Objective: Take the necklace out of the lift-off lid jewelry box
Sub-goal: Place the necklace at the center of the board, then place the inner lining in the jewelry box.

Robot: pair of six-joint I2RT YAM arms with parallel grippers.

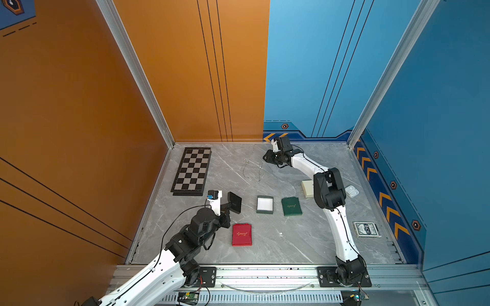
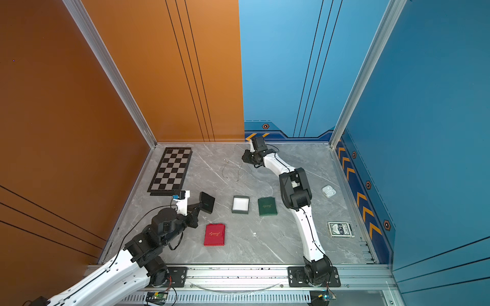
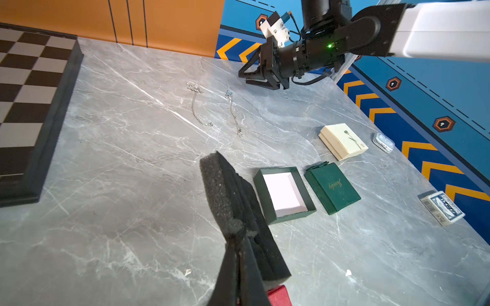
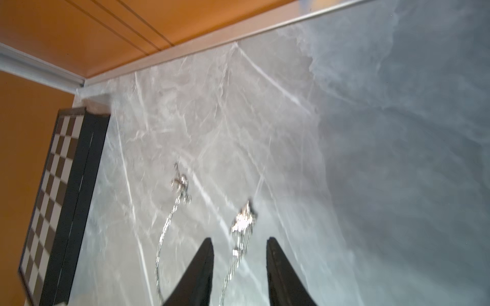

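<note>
Red box [image 1: 241, 234] nearest me, closed. Left gripper [image 3: 240, 234] clamped on black foam insert [image 3: 225, 182], held tilted above table [image 1: 278, 246]. Beyond it, green box base [image 1: 264, 212] with white lining showing, green lid [image 1: 291, 206] flat just beside it. Farther out, necklace [image 3: 234, 114] stretched on marble, outside box; second chain [image 3: 197, 108] beside it, not touching. Right gripper [image 3: 243, 77] near necklace's far end, jaws apart, gripping nothing.

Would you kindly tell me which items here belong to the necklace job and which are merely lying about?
Job: green box base, its lid, foam insert in the left gripper, necklace by the open right gripper.
Lying about: second chain, red box, cream box, chessboard, card deck, white case.
</note>
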